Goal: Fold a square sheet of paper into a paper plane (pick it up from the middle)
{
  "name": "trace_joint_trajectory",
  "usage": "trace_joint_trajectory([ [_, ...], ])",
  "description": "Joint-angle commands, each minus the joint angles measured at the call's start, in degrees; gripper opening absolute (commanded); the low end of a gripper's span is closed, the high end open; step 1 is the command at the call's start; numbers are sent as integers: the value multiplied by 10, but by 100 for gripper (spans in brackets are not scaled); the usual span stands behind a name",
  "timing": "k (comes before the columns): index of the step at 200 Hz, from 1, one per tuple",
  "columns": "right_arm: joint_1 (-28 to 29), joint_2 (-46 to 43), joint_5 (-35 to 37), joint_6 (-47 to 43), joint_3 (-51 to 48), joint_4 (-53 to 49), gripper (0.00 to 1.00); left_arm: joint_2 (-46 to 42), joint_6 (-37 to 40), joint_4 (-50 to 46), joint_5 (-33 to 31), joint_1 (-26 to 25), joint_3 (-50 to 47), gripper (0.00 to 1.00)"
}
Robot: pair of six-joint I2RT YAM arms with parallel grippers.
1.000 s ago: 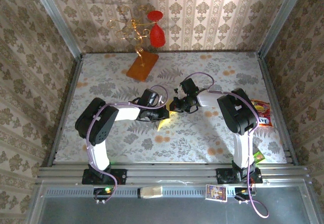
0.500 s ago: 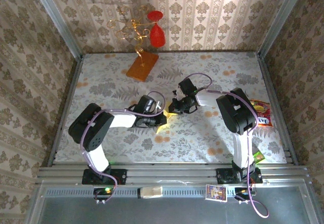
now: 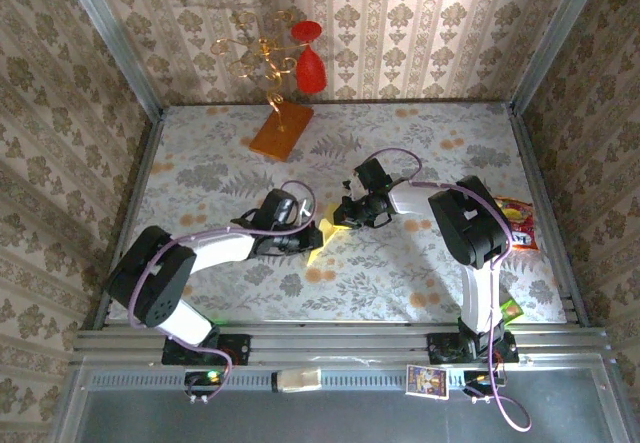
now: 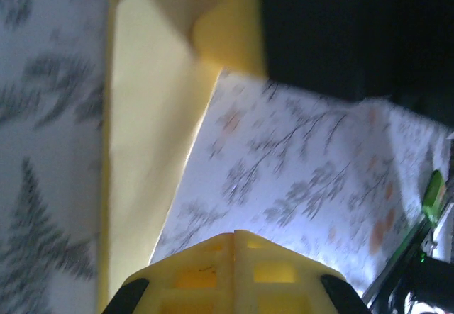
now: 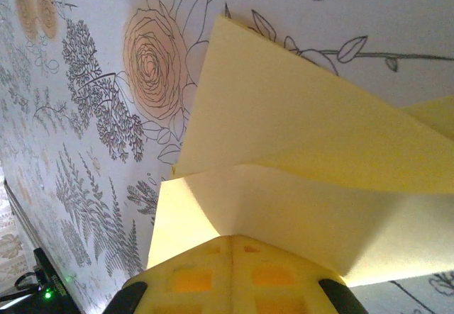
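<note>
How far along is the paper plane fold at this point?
Done: the square sheet of paper is already creased, with one flap folded over another layer. In hand: the left gripper and right gripper, both shut, sit at opposite sides of the paper, seemingly pressing or working a crease. Left: it is not yet a narrow pointed dart, so more folds remain.

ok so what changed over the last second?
The left arm swung its elbow out toward the near-left corner, and the left gripper slid slightly left and nearer along the square sheet of paper. Unchanged: right gripper at the paper's far side, both grippers shut, paper in place.
</note>
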Motion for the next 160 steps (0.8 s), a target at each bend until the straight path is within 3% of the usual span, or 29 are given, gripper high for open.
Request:
trace_joint_trajectory([
  [1, 2, 17, 48, 10, -18, -27, 6, 49, 7, 6, -22, 7, 46, 0],
  [49, -3, 10, 49, 6, -19, -21, 6, 133, -13, 28, -21, 17, 70, 0],
  [112, -41, 12, 35, 8, -2, -1, 6, 144, -22, -10, -29, 18, 32, 0],
  [160, -90, 39, 52, -8, 56, -41, 6, 146, -23, -10, -24, 17, 15, 0],
])
